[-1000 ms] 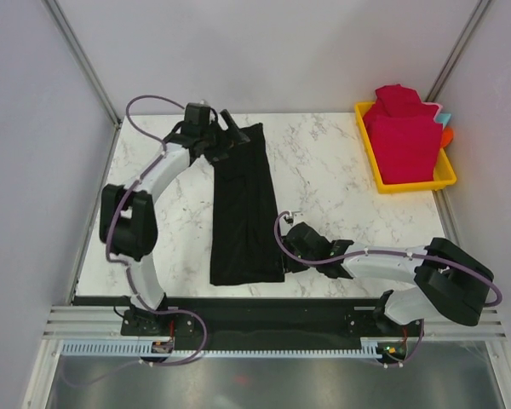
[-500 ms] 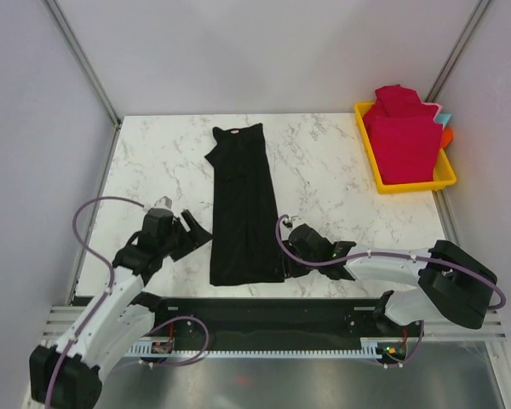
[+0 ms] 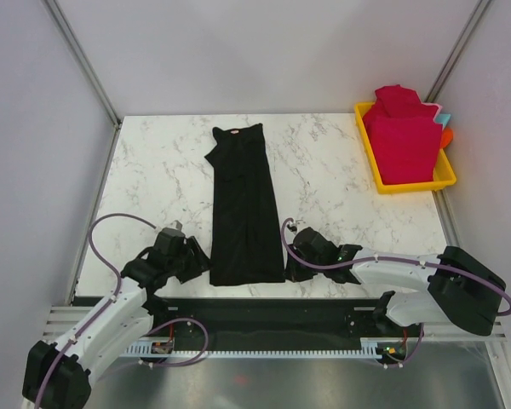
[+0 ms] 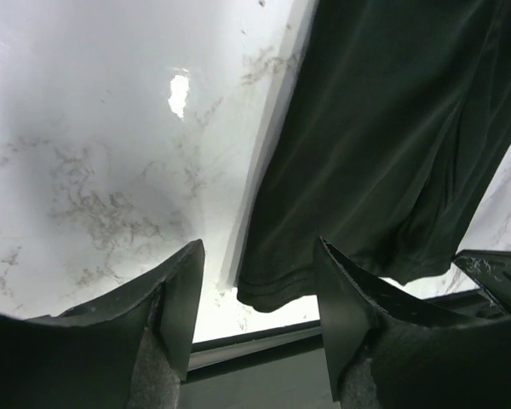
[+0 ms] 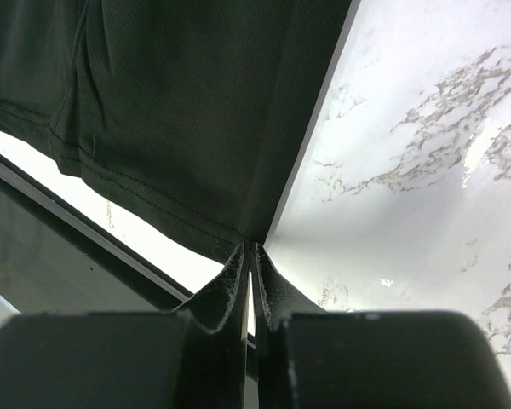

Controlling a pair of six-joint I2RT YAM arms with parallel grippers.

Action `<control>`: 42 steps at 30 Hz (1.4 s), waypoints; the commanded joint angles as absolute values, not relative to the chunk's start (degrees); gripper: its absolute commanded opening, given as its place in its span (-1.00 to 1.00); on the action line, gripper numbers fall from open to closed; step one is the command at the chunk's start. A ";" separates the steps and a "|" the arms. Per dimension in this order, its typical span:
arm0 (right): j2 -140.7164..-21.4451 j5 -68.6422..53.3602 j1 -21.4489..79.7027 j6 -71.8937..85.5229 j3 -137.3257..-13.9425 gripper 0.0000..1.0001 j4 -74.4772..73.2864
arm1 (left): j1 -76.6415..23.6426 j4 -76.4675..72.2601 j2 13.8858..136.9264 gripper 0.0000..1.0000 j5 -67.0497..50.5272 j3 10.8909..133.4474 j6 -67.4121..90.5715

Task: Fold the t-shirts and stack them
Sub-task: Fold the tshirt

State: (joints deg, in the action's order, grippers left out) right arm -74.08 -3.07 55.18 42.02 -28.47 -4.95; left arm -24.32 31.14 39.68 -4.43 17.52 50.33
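Long folded black cloth t-shirt [image 3: 243, 204] on marble tabletop [image 3: 341, 170]; left fingers [image 4: 179, 290] wide astride its near-left hem corner, right fingers [image 5: 230, 290] tight on near-right corner.

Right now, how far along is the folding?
Done: red t-shirts piled in the yellow tray; black t-shirt folded into a long strip. In hand: right claw pinches its near hem corner, left claw open around the other. Left: fold it shorter, stack it.
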 commanded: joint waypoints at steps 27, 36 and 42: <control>-74.35 -5.01 55.46 39.90 -33.04 -0.85 -5.18 | -28.83 29.09 44.91 -0.17 -8.26 18.28 51.68; -74.18 -4.83 55.46 39.64 -33.40 -0.84 -5.19 | -29.53 26.54 51.50 -0.58 -8.88 19.25 50.80; -75.06 -4.92 55.46 39.46 -34.63 -0.85 -5.36 | -29.62 26.10 52.91 -0.96 -8.79 20.04 50.71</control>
